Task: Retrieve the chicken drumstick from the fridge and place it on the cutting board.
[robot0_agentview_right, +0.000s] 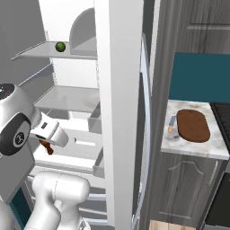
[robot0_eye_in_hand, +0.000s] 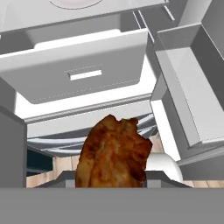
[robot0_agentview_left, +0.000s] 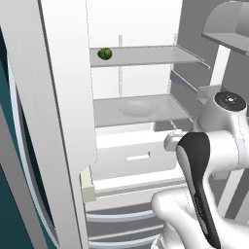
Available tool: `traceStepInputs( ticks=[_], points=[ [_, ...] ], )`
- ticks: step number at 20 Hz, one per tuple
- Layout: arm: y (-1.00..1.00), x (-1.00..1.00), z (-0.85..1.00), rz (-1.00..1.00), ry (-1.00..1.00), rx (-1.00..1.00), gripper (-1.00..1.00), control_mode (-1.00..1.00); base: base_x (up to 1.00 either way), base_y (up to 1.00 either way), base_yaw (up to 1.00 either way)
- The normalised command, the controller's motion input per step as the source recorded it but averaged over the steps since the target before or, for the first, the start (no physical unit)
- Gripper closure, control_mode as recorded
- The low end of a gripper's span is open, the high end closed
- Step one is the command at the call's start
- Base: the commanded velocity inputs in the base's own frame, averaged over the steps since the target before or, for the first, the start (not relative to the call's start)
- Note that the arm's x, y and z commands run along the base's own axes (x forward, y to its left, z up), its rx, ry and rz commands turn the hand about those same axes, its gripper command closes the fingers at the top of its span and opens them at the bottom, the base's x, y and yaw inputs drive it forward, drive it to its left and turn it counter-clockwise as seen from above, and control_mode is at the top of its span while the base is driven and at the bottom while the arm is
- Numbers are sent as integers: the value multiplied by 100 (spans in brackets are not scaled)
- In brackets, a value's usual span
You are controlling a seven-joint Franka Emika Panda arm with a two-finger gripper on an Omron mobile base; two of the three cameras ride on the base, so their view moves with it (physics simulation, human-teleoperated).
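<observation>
The reddish-brown chicken drumstick (robot0_eye_in_hand: 113,153) fills the lower middle of the hand view, with my gripper (robot0_eye_in_hand: 113,180) shut on it. From the right base view the drumstick (robot0_agentview_right: 46,147) hangs below the gripper (robot0_agentview_right: 48,143), in front of the open fridge (robot0_agentview_right: 67,101) and level with its white drawers. In the left base view the fridge (robot0_agentview_left: 146,54) stands open ahead, and my arm hides the hand. The dark-brown cutting board (robot0_agentview_right: 193,125) lies on the counter to the right, beyond the thick fridge door (robot0_agentview_right: 119,90).
A round green vegetable (robot0_agentview_left: 104,53) sits on the upper shelf and a pale plate (robot0_agentview_left: 137,107) on the shelf below. A white drawer (robot0_eye_in_hand: 83,65) lies ahead of the hand. A small knife (robot0_agentview_right: 172,126) rests left of the board. The open door stands between arm and counter.
</observation>
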Motion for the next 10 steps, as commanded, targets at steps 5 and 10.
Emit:
traceStepInputs(
  ticks=[5,10],
  points=[
    [1,-1,0,0,0,0,100,100,-4,7,0],
    [0,0,0,0,0,0,100,100,-28,36,-5]
  ],
)
